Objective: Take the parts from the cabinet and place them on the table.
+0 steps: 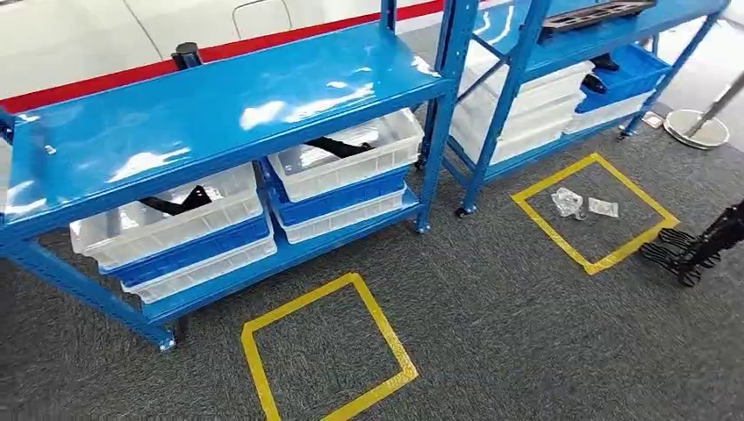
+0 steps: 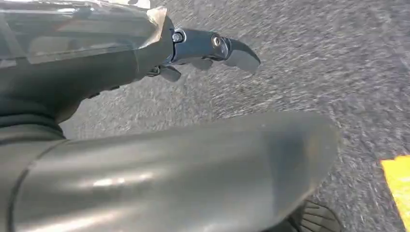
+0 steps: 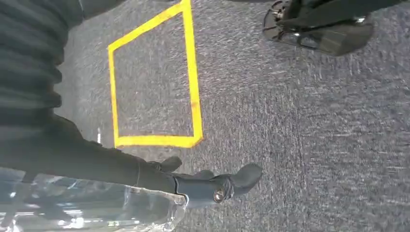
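High head view; wrist views near carpet (image 3: 300, 135)

No text, label, brand, number or sign can be read in any of the views.

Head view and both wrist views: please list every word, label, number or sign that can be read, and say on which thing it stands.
No readable text in any view.
The blue shelves, the white bins and the blue bins show no legible label.
The yellow tape squares are plain lines, without writing.
The clear bags in the far square are too small to read.
The left hand and right hand show no marking.
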